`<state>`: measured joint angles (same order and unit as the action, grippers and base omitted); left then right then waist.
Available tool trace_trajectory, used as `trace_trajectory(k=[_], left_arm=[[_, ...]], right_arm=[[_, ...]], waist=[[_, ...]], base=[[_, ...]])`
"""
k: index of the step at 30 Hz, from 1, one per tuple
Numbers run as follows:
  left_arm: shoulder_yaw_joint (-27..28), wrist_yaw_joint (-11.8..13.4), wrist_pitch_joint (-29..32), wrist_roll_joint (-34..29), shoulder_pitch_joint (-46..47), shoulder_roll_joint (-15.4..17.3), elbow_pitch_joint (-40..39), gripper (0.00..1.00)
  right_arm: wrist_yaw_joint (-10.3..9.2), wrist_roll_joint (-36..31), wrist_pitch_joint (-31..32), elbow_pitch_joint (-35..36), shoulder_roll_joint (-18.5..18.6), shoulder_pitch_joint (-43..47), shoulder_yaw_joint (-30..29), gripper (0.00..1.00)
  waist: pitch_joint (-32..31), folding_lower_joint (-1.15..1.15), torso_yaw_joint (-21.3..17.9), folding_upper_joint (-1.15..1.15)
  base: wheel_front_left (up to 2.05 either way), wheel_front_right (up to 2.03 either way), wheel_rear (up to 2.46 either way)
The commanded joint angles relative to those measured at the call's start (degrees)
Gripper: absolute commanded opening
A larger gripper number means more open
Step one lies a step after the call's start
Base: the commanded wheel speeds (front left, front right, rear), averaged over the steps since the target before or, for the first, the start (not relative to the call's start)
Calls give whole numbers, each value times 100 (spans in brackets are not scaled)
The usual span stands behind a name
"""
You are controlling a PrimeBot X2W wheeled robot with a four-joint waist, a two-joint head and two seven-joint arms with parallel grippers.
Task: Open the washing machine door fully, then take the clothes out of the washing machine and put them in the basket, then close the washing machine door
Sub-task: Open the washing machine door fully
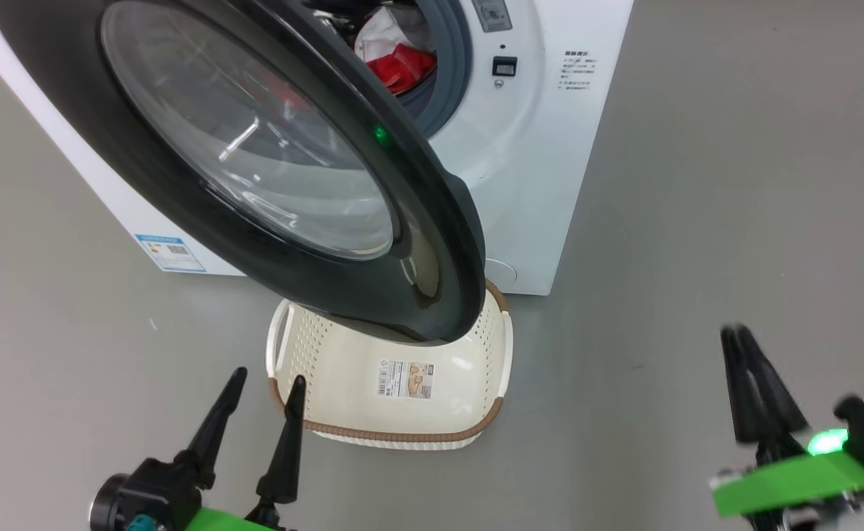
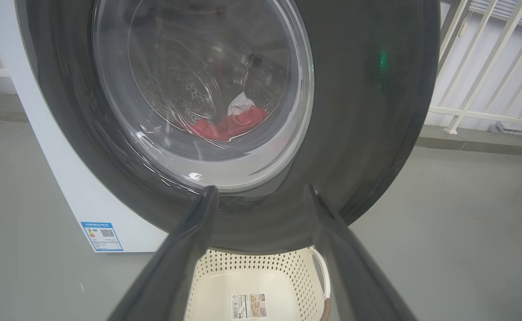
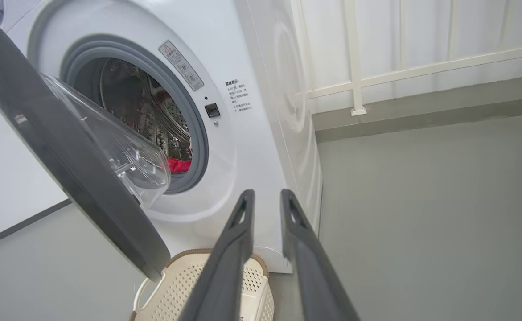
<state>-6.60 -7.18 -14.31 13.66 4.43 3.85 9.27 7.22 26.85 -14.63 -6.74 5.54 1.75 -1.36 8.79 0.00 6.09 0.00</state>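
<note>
The washing machine door, black-rimmed with a clear glass bowl, stands partly open and overhangs the far end of the basket. Red and white clothes lie in the drum of the white washing machine; they also show through the door glass as clothes and past the door's edge as clothes. My left gripper is open and empty just left of the basket, its fingers facing the door. My right gripper hovers over the floor at the right, fingers a narrow gap apart, holding nothing.
The cream basket sits on the grey floor right before the machine, with a sticker inside. A white railing runs along the wall right of the machine. Bare floor stretches out on both sides.
</note>
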Motion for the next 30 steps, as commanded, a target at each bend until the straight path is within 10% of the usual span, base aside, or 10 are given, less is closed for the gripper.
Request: trace_trajectory(k=[1, 16, 30], left_arm=[[157, -31, -69, -59, 15, 34, -149, 100], [-40, -31, -69, 3, 128, -21, -110, 100], [-173, -31, -69, 93, 276, -46, -32, 100]], right_arm=[[26, 126, -37, 192, 135, -363, 259, 0], [26, 1565, -37, -288, 506, -2626, 1976, 0], [26, 4362, 684, -980, 1422, -4311, 3822, 0]], waist=[[8, 0, 19, 0], [133, 0, 276, 0], [339, 0, 525, 0]], base=[[0, 0, 0], [0, 0, 0], [0, 0, 0]])
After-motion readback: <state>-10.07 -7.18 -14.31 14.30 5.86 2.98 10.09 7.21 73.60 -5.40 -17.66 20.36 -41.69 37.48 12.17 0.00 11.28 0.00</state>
